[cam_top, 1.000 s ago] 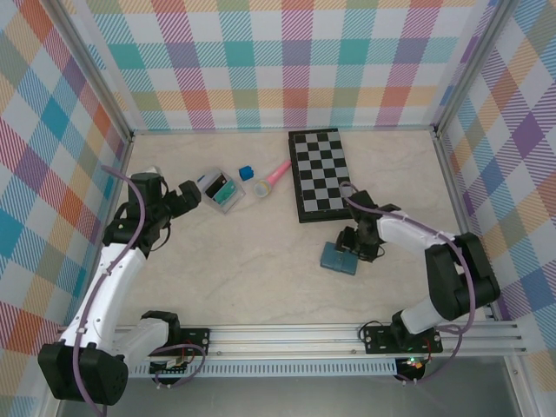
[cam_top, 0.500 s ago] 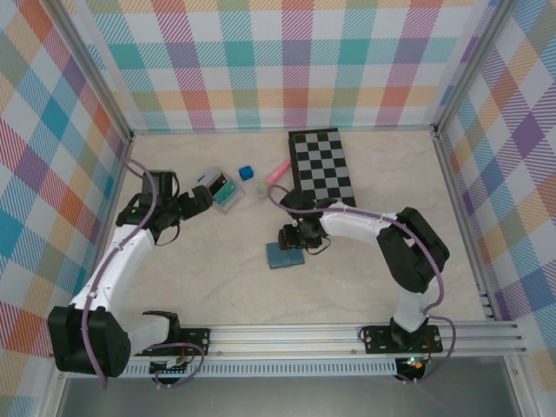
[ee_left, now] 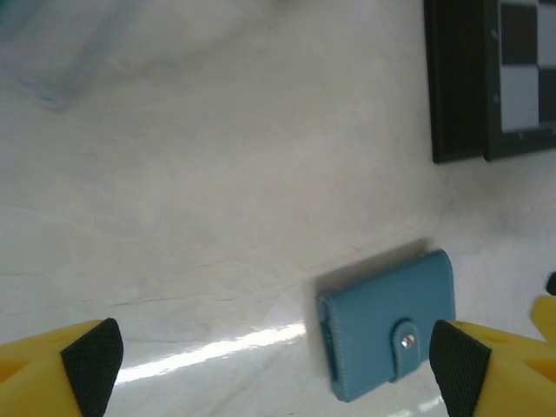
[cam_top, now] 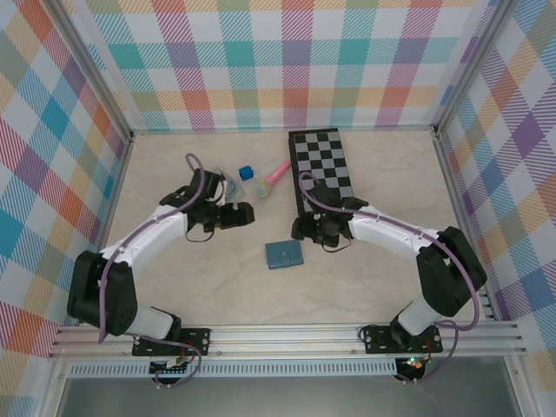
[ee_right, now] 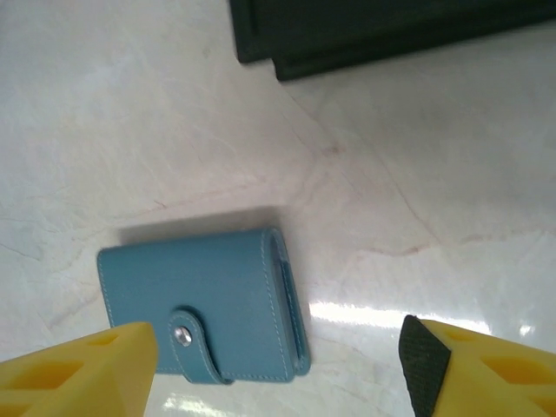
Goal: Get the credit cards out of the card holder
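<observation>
Slate-blue card holder (cam_top: pixel 284 254): it lies flat on the table, folded shut. From above I see it nearer the arm bases than either gripper, in the gap between the two, and well apart from the chessboard.
Closure: the strap is pressed down on its snap stud (ee_right: pixel 181 333). I cannot see what is inside.
Left gripper (cam_top: pixel 243 215): it hangs over the table to the left of and beyond the card holder, not touching it. In its wrist view (ee_left: pixel 274 360) the jaws stand wide apart, with a black pad (ee_left: pixel 91 360) at each bottom corner.
Left wrist view of the holder: the card holder (ee_left: pixel 387 323) sits low in the view, close to the right-hand pad, stud side toward the camera.
Right gripper (cam_top: pixel 304 228): it sits just beside the near edge of the chessboard, to the right of and beyond the card holder, clear of it. Its own camera (ee_right: pixel 274 373) shows the yellow fingers spread wide.
Right wrist view of the holder: the card holder (ee_right: pixel 204 317) lies between the two fingers, its open short end facing the black-padded one.
Chessboard (cam_top: pixel 323 165): black and white with a dark frame, lying flat toward the far right of the table.
Table (cam_top: pixel 373 287): pale marbled beige, with glare streaks in both wrist views.
Small items: a blue block (cam_top: pixel 246 172) and a pink tool (cam_top: pixel 276 174) with a yellow ring end lie near the far side, left of the chessboard.
</observation>
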Available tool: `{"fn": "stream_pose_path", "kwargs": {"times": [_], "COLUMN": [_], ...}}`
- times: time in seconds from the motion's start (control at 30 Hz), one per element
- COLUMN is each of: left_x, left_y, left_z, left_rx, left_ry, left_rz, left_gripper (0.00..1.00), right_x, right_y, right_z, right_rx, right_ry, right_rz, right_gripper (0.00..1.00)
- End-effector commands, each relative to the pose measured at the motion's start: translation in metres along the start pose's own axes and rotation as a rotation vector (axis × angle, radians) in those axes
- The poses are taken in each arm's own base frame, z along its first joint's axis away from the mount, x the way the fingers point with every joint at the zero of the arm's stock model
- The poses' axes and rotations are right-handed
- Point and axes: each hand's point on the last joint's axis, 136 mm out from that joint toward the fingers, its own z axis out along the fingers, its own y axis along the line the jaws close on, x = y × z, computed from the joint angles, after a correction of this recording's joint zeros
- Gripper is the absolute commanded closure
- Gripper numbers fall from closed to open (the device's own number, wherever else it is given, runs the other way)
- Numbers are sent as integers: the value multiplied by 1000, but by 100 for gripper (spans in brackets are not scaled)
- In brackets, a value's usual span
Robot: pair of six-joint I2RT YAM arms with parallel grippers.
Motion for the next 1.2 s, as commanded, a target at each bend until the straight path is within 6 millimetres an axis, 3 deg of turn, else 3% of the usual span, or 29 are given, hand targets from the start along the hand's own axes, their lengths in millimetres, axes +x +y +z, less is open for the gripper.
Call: {"fn": "stream_pose_path", "kwargs": {"times": [0.0,0.1,0.27,0.57,0.8,1.17], "left_x": [7,12,16,33,52,83], "left_y": [-31,-44,-61,-64,-56,-46], "left_z": [16,37,63,96,99,82], "left_rx": [71,94,121,130,111,132], "left_ry": [80,145,218,331,354,368], "left_rz": [103,129,153,133,83,25], "left_gripper": [15,25,42,51,55,59], "right_x": [23,35,45,49,37,22], "right_y": [16,27,28,22,13,12], "right_z": [8,17,27,42,46,62], "right_rx": [-118,-184,-149,-108,-34,26], "right_ry": [108,136,158,195,147,118], "right_rz": [72,108,126,156,118,42], "right_gripper": [36,48,53,61,67,69]}}
